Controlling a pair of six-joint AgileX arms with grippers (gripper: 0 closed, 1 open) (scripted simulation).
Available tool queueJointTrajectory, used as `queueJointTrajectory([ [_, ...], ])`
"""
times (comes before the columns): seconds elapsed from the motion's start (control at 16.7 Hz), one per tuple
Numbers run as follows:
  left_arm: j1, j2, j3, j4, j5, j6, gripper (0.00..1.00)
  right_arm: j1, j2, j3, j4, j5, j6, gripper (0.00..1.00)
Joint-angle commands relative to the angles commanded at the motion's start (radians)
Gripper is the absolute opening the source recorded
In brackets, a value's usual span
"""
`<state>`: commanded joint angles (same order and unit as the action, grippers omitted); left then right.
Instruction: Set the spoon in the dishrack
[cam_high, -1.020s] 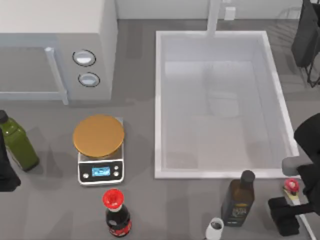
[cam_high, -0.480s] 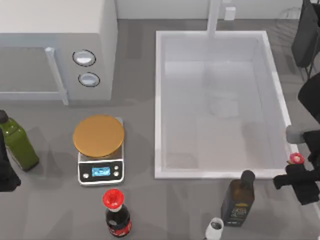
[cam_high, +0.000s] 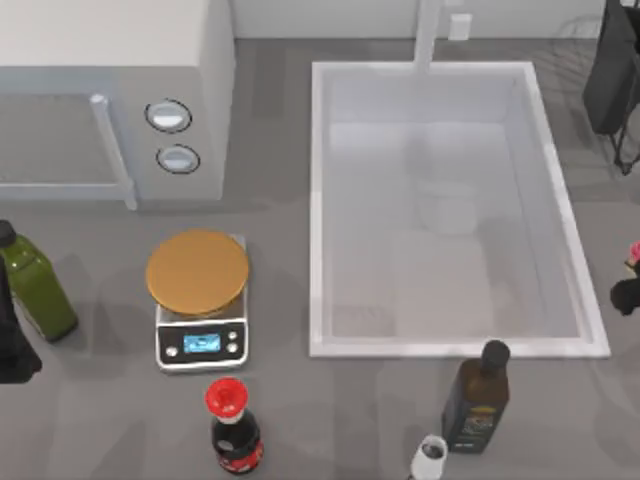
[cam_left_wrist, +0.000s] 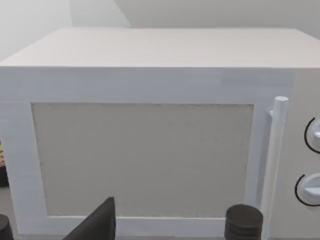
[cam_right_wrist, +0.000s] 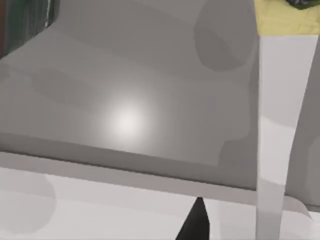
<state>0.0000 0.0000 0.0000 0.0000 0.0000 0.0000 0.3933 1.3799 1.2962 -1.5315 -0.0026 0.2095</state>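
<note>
No text, brand or number can be read anywhere: the scale's (cam_high: 199, 341) blue display shows no legible digits, and the labels on the cola bottle (cam_high: 236, 440) and the dark bottle (cam_high: 476, 400) are too small to make out.

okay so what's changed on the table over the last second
The right pincer carried the spoon from the table's front right corner, beside the dark bottle, back along the sink's right rim toward the dishrack; both now sit at the top view's right edge. The left arm stayed parked at the left edge. The scale, cola bottle and green bottle did not move.
</note>
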Motion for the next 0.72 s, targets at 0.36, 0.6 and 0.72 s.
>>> queueJointTrajectory([
  [0.36,0.000,0.000,0.000,0.000,0.000,0.000,1.00,-0.013,-0.024,0.036,-0.037,-0.002,0.007,0.00],
  [0.6,0.000,0.000,0.000,0.000,0.000,0.000,1.00,-0.058,-0.036,0.031,0.017,-0.042,-0.003,0.00],
  [0.72,0.000,0.000,0.000,0.000,0.000,0.000,1.00,-0.125,-0.048,0.026,0.104,-0.098,-0.015,0.00],
])
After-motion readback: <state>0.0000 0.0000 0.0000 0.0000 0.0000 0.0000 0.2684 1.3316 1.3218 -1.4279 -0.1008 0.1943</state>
